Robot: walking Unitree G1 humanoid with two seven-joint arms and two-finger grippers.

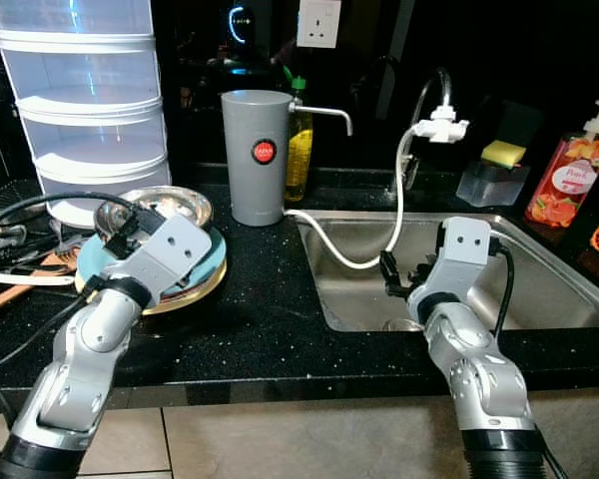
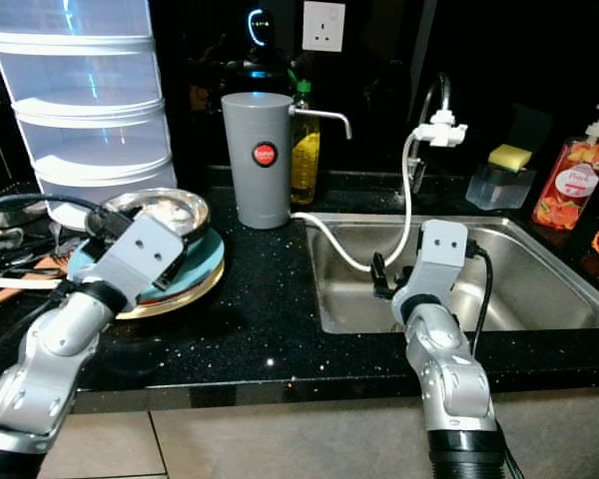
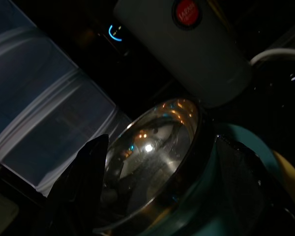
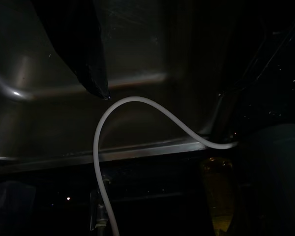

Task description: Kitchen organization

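Steel round bowl (image 3: 147,167) between wide left claw (image 3: 162,191), right claw (image 1: 389,274) spread unclear, over glossy sink (image 1: 539,289)

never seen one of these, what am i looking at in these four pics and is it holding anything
It is a humanoid robot at a black kitchen counter. The two wide pictures come from cameras in its head; the two dark ones from cameras on its wrists. The left claw is open around a shiny steel bowl, which sits on a teal plate over a gold-rimmed plate. The right claw hangs over the steel sink near a white hose, holding nothing. A grey cylindrical dispenser with a red badge stands behind.
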